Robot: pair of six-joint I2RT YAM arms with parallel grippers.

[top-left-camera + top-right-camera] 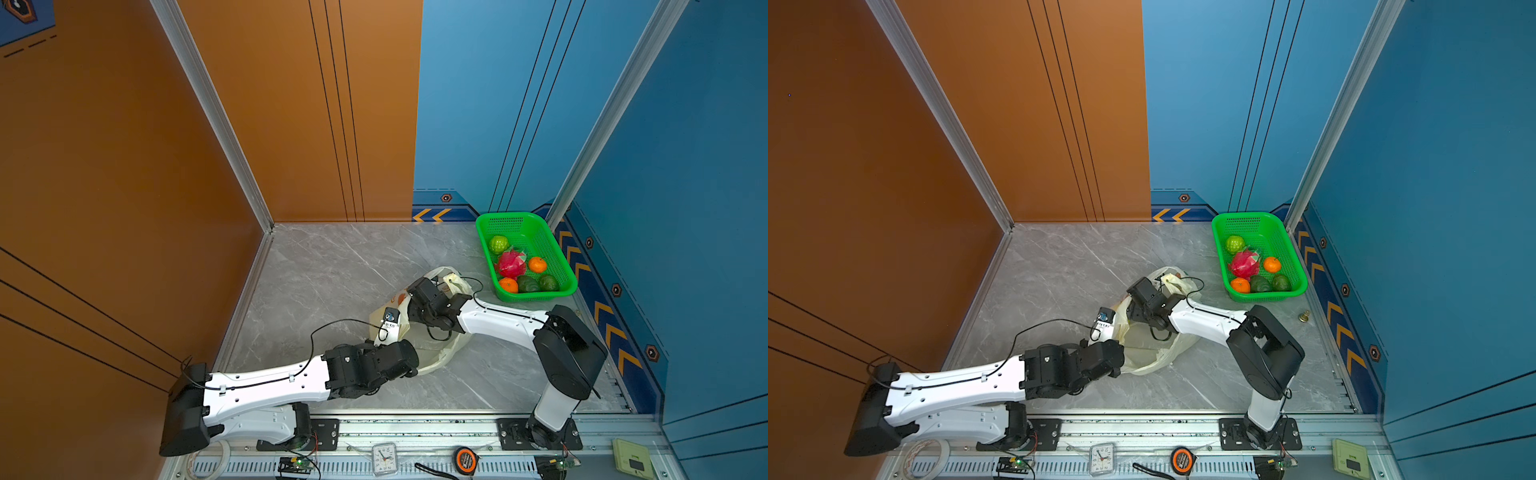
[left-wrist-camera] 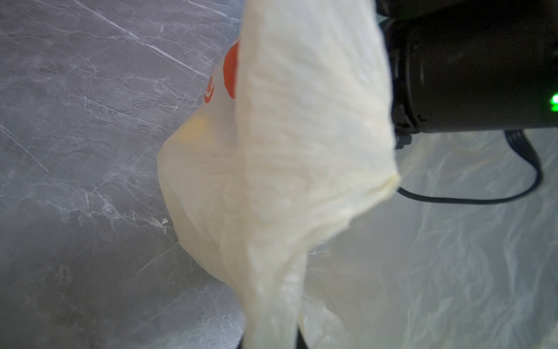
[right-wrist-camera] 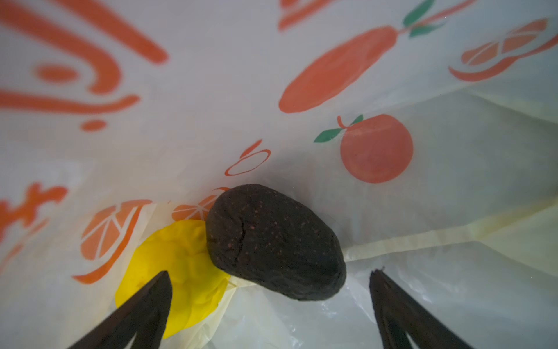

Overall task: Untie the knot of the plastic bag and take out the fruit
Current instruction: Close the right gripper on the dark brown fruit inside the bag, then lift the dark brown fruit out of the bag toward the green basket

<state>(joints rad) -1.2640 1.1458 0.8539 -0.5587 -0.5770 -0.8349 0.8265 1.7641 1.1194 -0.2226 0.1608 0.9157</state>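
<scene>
1. One table (image 1: 332, 270), grey marble. One bag (image 1: 444, 353) (image 1: 1154, 353) lies on it, at about the middle.
2. One green basket (image 1: 536, 296) (image 1: 1266, 296) stands in the far right corner, near the bag but not touching it.
3. Six fruits lie in the basket:
   - one green round fruit (image 1: 498, 244)
   - one dragon fruit (image 1: 511, 264)
   - two oranges (image 1: 537, 264) (image 1: 508, 285)
   - two dark green fruits (image 1: 528, 284) (image 1: 549, 283)
4. Two fruits lie inside the bag, seen in the right wrist view: one dark avocado (image 3: 274, 241) and one yellow fruit (image 3: 178, 266). They touch, and the avocado partly covers the yellow fruit.
5. Two arms are at work. The right arm (image 1: 498, 322) reaches from the near right into the bag's mouth. The right jaws stand wide apart and hold nothing. One tip is over the yellow fruit, and the avocado lies just ahead, between the tips.
6. The left arm (image 1: 270, 382) comes from the near left corner to the bag's left side. The left jaws are closed and appear to pinch the bag's film, which rises off the table. In the left wrist view the film (image 2: 302, 151) runs down to the picture's edge, and the jaws themselves are hidden.
7. On the rail along the near edge are one clock (image 1: 384, 457) and one tape measure (image 1: 465, 459).
</scene>
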